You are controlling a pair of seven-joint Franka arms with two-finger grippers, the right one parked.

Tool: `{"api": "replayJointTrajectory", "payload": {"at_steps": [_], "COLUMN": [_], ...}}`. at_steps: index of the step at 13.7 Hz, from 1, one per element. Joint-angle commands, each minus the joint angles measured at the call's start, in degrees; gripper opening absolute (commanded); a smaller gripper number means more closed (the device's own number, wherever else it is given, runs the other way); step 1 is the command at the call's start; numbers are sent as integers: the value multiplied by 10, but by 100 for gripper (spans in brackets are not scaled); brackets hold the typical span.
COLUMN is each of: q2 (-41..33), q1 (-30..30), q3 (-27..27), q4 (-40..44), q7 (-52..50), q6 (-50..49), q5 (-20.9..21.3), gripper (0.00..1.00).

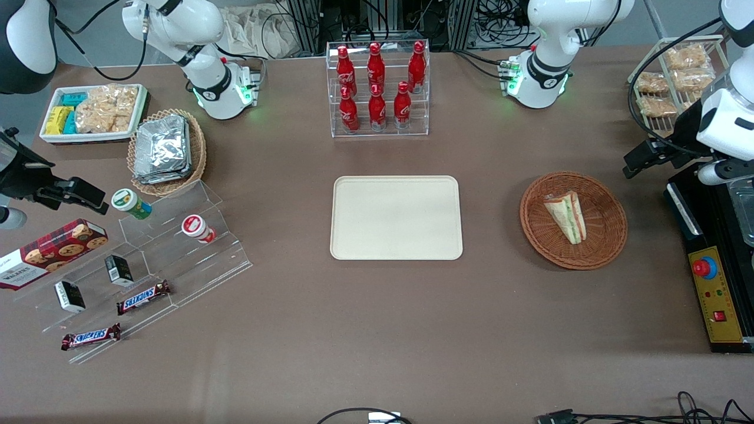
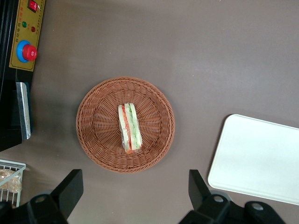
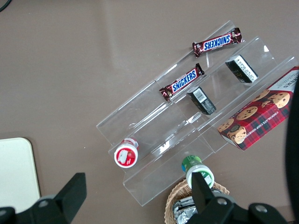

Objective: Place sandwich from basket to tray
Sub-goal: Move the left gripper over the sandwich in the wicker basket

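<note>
Gripper (image 2: 133, 196) was open, jaws spread wide, holding nothing, hanging high above the table with the basket (image 2: 96, 140) in its wrist view. In the front view the arm sat at the working arm's end of the table, above the black control box (image 1: 716, 294), clear of the basket.

Sandwich (image 1: 566, 216) was lying in the basket, roughly centred, cut edge up with the green and red-orange layers showing. Wedge ran from about 11 o'clock to 5 o'clock in the front view, narrow tip nearer the front camera. Nothing else in the basket.

Tray (image 1: 396, 218) sat mid-table, bare, well apart from the basket, which lay at the tray's 3 o'clock in the front view. Coke bottle rack (image 1: 379, 88) stood at the tray's 12 o'clock, out of the transfer path.

Progress, my read: nothing done yet. No grasp, no lift, no contact. Left to do: descend over the basket, line the fingers across the wedge's flat faces, close, lift clear of the rim, traverse to the tray, set down, release.

Risk, my guess: soft bread, so a hard squeeze could crush it or shift the filling.
</note>
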Motion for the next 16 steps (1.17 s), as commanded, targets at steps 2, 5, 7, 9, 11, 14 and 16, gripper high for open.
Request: {"api": "replayJointTrajectory", "payload": {"at_steps": [2,5,7,9,11,14,16], "q2": [12,16,8,-4,-23,8,34], "q1": [3,1,-1,2,5,5,6], "q3": [-7,-7,-7,-4,-3,-3,-3], "q4": [25,3,-55,-141,-253,-329,-379], "q7": [-5,-8,-37,-39,-52,-72,-71], "q6": [-34,-42,-22,48,173,292,389], "q5": [-3,1,1,2,3,5,11], "gripper": [100,100,100,100,100,100,100]}}
